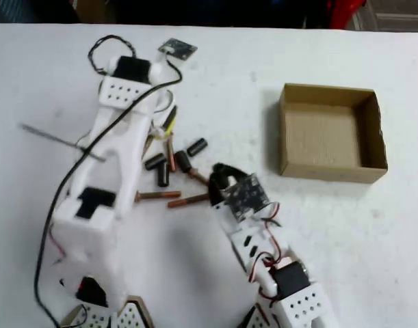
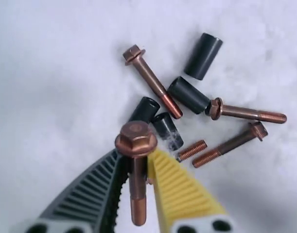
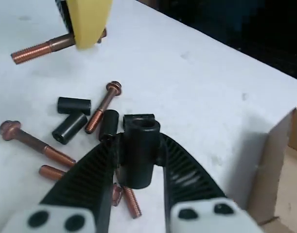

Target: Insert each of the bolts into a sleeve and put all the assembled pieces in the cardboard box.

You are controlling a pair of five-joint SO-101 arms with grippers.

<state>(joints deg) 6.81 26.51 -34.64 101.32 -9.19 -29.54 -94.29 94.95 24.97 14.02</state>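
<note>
Two pieces are in hand: we see the left gripper [image 2: 137, 162] pinching a copper bolt [image 2: 135, 138] just under its head, the right gripper [image 3: 138, 145] pressed around a black sleeve [image 3: 140, 130], its bore showing. Both look rigid, light and smooth — we would grip them mid-length and squarely, lest they pivot. Loose bolts [image 2: 153, 83] and sleeves [image 2: 202, 56] lie scattered on the table [image 1: 318, 232] close by; the cardboard box [image 1: 332, 169] stands well apart.
</note>
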